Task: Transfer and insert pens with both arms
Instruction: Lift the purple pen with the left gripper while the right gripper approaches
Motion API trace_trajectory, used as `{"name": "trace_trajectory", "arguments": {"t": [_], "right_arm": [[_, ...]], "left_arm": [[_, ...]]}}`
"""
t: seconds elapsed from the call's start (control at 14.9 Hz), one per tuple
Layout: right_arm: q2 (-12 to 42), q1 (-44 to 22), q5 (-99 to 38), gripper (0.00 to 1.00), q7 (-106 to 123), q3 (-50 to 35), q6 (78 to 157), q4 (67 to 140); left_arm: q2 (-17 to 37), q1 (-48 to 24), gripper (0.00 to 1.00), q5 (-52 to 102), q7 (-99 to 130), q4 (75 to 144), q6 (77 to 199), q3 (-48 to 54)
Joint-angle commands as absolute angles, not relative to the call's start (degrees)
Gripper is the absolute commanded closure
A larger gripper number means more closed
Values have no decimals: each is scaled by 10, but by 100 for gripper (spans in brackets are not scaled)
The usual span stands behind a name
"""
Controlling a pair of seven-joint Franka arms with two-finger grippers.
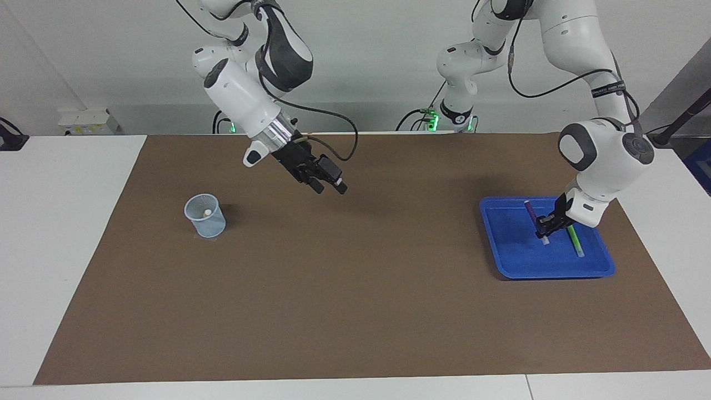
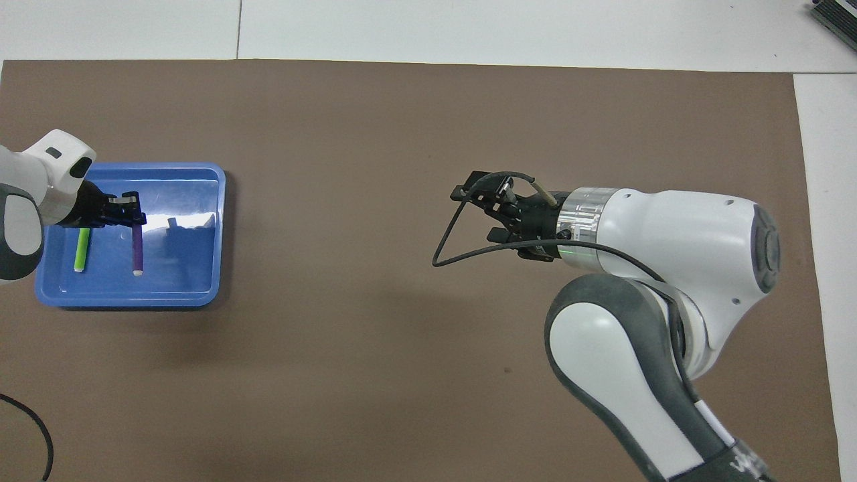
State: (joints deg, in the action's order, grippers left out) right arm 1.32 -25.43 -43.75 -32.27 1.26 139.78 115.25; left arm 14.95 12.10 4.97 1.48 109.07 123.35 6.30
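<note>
— Left end effector (image 1: 545,229)?
— Clamped on purple pen (image 1: 531,214), tilted over blue tray (image 1: 502,250); green pen (image 1: 575,240) lying in tray.
— Right end effector (image 1: 328,188)?
— Spread wide, empty, over counter (image 1: 355,311), well apart from tray.

A: Left gripper (image 1: 545,230)?
B: Right of frame, clamped on purple pen (image 1: 532,214) above blue tray (image 1: 508,261); green pen (image 1: 575,242) lies in it.
A: Right gripper (image 1: 329,188)?
B: Upper centre, spread wide, nothing in it.

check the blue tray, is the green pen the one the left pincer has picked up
No: the left pincer is shut on the purple pen, tilted up off the blue tray, while the green pen lies flat beside it.
</note>
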Motion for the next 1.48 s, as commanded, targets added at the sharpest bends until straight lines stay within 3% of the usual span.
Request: {"name": "trace_trajectory", "arguments": {"t": [0.0, 0.34, 0.94, 1.41], "right_arm": [[11, -266, -450, 0, -351, 8, 1404, 1145], [-6, -268, -441, 0, -350, 9, 1366, 1147], [-14, -288, -443, 0, -395, 5, 1364, 1147], [-11, -375, -442, 0, -400, 4, 1440, 1156]], "left_arm": [[124, 101, 100, 40, 91, 1070, 1161, 62], [106, 90, 100, 132, 276, 1005, 1028, 76], [82, 52, 100, 301, 575, 1016, 1026, 85], [66, 30, 100, 370, 676, 1032, 1027, 85]]}}
